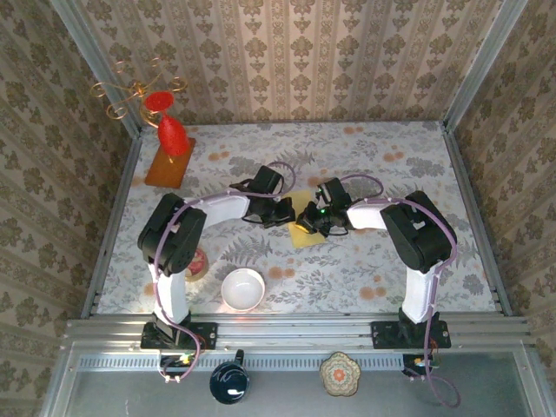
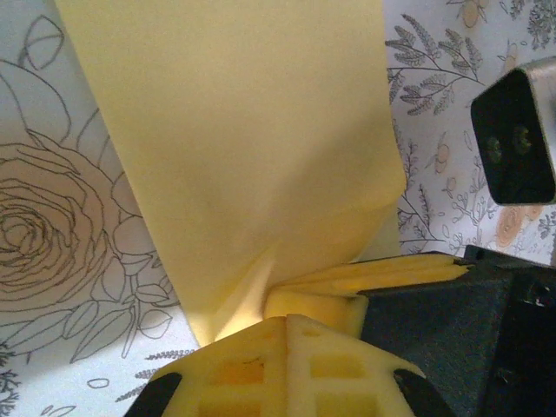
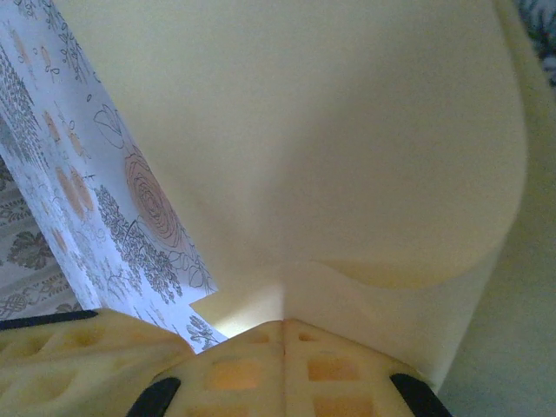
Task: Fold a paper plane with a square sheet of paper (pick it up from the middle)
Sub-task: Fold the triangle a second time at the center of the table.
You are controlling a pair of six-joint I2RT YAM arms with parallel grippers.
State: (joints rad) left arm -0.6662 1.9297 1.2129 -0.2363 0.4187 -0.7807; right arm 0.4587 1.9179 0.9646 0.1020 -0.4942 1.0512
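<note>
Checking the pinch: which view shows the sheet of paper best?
Left wrist: the sheet of paper is sharp, pinched by the left fingers. Right wrist shows it softer, pinched by the right fingers. Top external shows a small, partly covered patch.

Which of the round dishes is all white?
The white bowl on the flowery table. On the grey ledge in front, the dark blue dish and the patterned dish are not white.
</note>
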